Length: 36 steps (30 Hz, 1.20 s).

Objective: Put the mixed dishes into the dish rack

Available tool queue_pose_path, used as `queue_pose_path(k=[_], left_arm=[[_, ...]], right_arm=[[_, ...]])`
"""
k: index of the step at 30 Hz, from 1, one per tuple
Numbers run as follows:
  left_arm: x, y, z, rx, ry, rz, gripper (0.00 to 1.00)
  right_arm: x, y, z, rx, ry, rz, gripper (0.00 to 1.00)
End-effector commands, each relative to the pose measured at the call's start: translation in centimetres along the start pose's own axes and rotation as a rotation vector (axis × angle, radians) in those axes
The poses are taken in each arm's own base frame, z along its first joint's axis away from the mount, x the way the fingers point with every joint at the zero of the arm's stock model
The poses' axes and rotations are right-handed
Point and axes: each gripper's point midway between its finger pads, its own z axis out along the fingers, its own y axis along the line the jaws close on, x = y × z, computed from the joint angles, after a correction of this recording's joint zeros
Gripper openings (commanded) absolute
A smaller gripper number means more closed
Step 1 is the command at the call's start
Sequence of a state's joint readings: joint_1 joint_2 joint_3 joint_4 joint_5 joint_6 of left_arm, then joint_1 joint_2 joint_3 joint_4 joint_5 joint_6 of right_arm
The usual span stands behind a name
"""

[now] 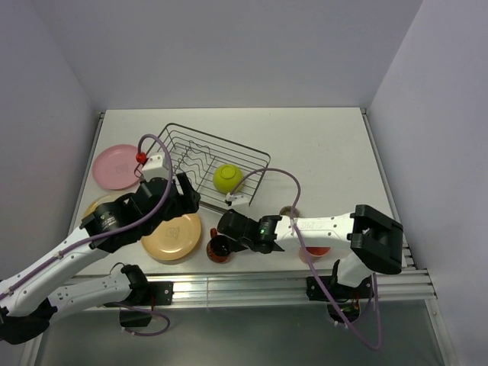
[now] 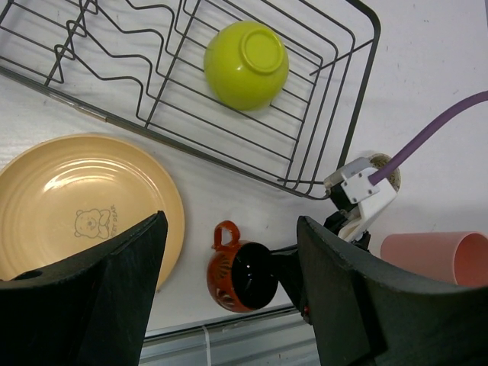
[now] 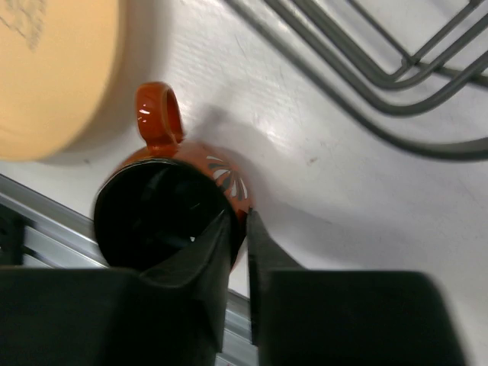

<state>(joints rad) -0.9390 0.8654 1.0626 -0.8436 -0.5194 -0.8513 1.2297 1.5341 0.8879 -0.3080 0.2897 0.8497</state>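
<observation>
Right gripper [image 3: 238, 221] pinches the wall of the red mug [image 3: 213, 169], one finger inside and one outside. The mug stands upright on the table [image 1: 328, 152] at its near edge, beside the tan-orange plate [image 1: 171, 236] and outside the dish rack [image 1: 200, 145]. Left gripper [image 2: 230, 223] hangs above, jaws spread, holding nothing. Lime-green bowl [image 1: 227, 178] sits upside down in the rack.
</observation>
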Motion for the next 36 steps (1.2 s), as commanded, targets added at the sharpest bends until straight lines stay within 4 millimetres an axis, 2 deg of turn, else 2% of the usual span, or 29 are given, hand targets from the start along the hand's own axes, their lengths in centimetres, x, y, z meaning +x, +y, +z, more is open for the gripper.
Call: queue_pose_path(k=[1,3,4,5,12,15,16,18,19,21,22,24,25,26,28,30,31,32,34,35,36], left_arm=[[0.0,0.0,-0.4,0.021,0.005,0.006,0.75],[0.0,0.0,-0.6,0.029,0.008,0.012,0.74],[0.0,-0.1,-0.7,0.035,0.009,0.013,0.74],[-0.1,-0.2,-0.8,0.042,0.006,0.012,0.74],[-0.1,-1.6,-1.6,0.130,0.028,0.037,0.72],[-0.1,-3.2,-2.4,0.225,0.046,0.033,0.71],[-0.1,-3.6,-2.6,0.254,0.046,0.042,0.70],[0.0,-5.2,-3.3,0.359,0.046,0.063,0.69],[0.1,-5.7,-3.6,0.400,0.048,0.069,0.69],[0.4,-7.2,-4.4,0.515,0.043,0.089,0.69],[0.6,-7.6,-4.6,0.552,0.040,0.096,0.69],[1.4,-8.2,-5.0,0.622,0.048,0.111,0.69],[1.0,-9.0,-5.4,0.667,0.029,0.105,0.69],[0.9,-9.3,-5.5,0.689,0.023,0.101,0.68],[0.7,-10.3,-5.9,0.735,0.018,0.073,0.67],[0.4,-11.2,-6.0,0.764,0.029,0.012,0.66],[0.3,-11.9,-6.4,0.797,0.038,-0.010,0.64],[-0.2,-13.0,-6.7,0.845,0.030,-0.043,0.64],[-0.1,-14.7,-7.9,0.947,0.068,-0.106,0.63],[-0.8,-15.8,-8.3,1.008,0.046,-0.131,0.62],[-0.7,-16.2,-8.3,1.033,0.056,-0.159,0.62]], right_arm=[[-0.6,0.9,-0.2,0.011,-0.033,-0.001,0.12],[-0.5,0.8,-0.4,0.018,-0.033,-0.010,0.09],[-0.5,0.8,-0.5,0.019,-0.035,-0.014,0.01],[-0.6,0.7,-0.6,0.025,-0.038,-0.019,0.00],[-1.3,1.2,-2.1,-0.007,-0.064,-0.078,0.00],[-2.1,1.9,-3.7,-0.077,-0.090,-0.101,0.00],[-2.7,2.1,-4.8,-0.108,-0.112,-0.118,0.00],[-2.8,2.2,-5.8,-0.141,-0.115,-0.134,0.00],[-3.4,2.5,-7.0,-0.175,-0.136,-0.135,0.00],[-3.9,2.1,-8.1,-0.195,-0.147,-0.149,0.00],[-4.4,2.5,-9.5,-0.247,-0.159,-0.143,0.00],[-4.8,1.9,-10.5,-0.275,-0.169,-0.145,0.00],[-5.3,2.0,-11.9,-0.325,-0.189,-0.131,0.00],[-5.6,1.7,-12.4,-0.338,-0.199,-0.124,0.00],[-6.6,0.8,-14.0,-0.391,-0.250,-0.099,0.00],[-6.7,0.0,-14.6,-0.426,-0.286,-0.086,0.00],[-7.9,-0.7,-16.0,-0.455,-0.348,-0.063,0.00],[-7.4,-0.9,-16.0,-0.488,-0.342,-0.067,0.00],[-8.7,-1.1,-18.1,-0.557,-0.424,-0.043,0.00],[-8.8,-1.1,-18.5,-0.581,-0.436,-0.043,0.00],[-8.7,-0.7,-19.2,-0.624,-0.438,-0.053,0.00]])
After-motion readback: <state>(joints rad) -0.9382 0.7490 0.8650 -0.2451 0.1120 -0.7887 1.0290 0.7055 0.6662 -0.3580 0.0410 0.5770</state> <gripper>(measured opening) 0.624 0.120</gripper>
